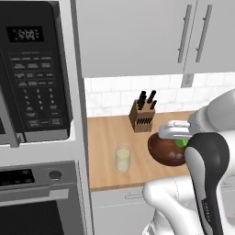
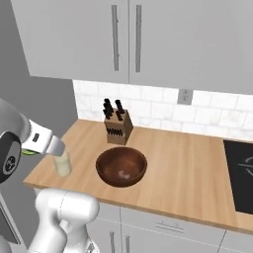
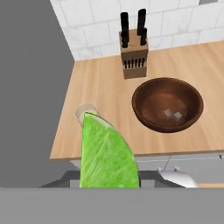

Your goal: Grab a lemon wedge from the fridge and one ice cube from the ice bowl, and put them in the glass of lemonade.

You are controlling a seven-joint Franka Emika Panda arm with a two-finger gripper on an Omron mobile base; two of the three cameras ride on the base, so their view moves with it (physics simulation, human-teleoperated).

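A: Above the table's [image 3: 109, 83] front-left corner, what did the pincer [image 3: 109, 177] carry?

B: It was clamped on the lemon wedge [image 3: 106, 153], hanging over the glass of lemonade [image 1: 122, 158], which stood near the front edge.

A: And the ice bowl [image 2: 121, 166]?

B: Right of the glass, apart from it, pale ice cubes [image 3: 173, 115] inside. The knife block [image 2: 117, 126] stood behind by the wall. Bare wood lay open between them.

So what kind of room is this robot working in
A simulated home kitchen: a wooden counter with a knife block, a microwave above a built-in oven, and wall cabinets.
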